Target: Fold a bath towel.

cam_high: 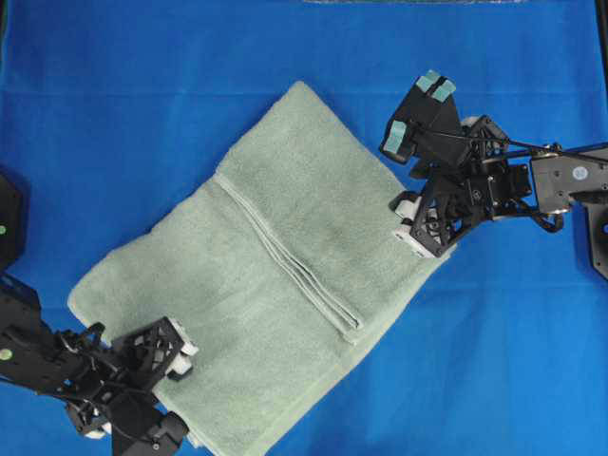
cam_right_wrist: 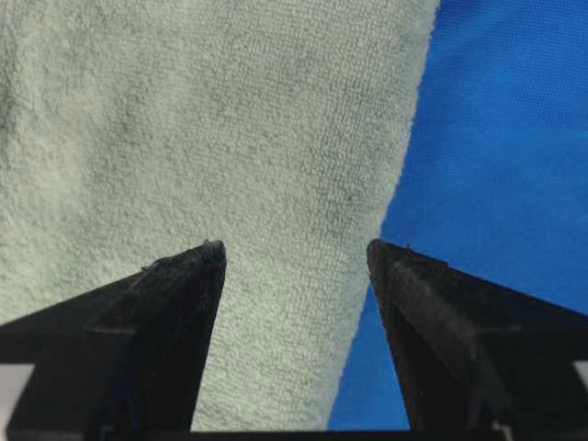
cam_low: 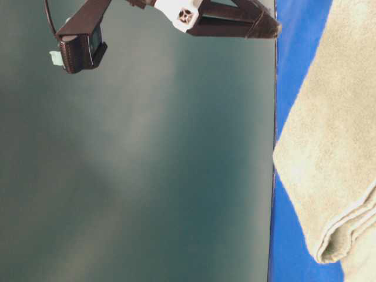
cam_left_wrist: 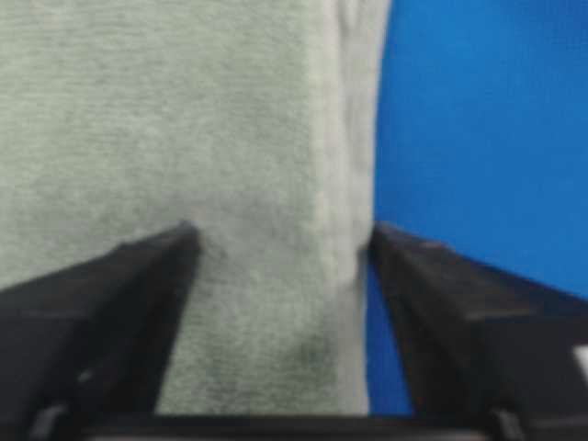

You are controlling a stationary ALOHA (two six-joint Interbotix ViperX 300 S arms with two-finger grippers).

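The pale green bath towel (cam_high: pixel 318 180) lies folded and slanted on the blue table cover (cam_high: pixel 114 123), with its stacked hem bands (cam_high: pixel 285 261) running across its middle. My left gripper (cam_high: pixel 169 388) is down at the towel's lower-left edge. In the left wrist view, my left gripper (cam_left_wrist: pixel 282 234) is open, and the towel (cam_left_wrist: pixel 184 119) and its edge lie between the jaws. My right gripper (cam_high: pixel 416 114) hangs open, raised over the towel's upper-right edge. Under it, the towel (cam_right_wrist: pixel 184 119) edge shows between the spread jaws of my right gripper (cam_right_wrist: pixel 294 248), untouched.
The blue cover (cam_right_wrist: pixel 514 110) spreads beyond the towel on all sides. In the table-level view, a raised gripper with dark fingers shows at the top, and the towel's folded layers (cam_low: pixel 335 147) lie thick at the right.
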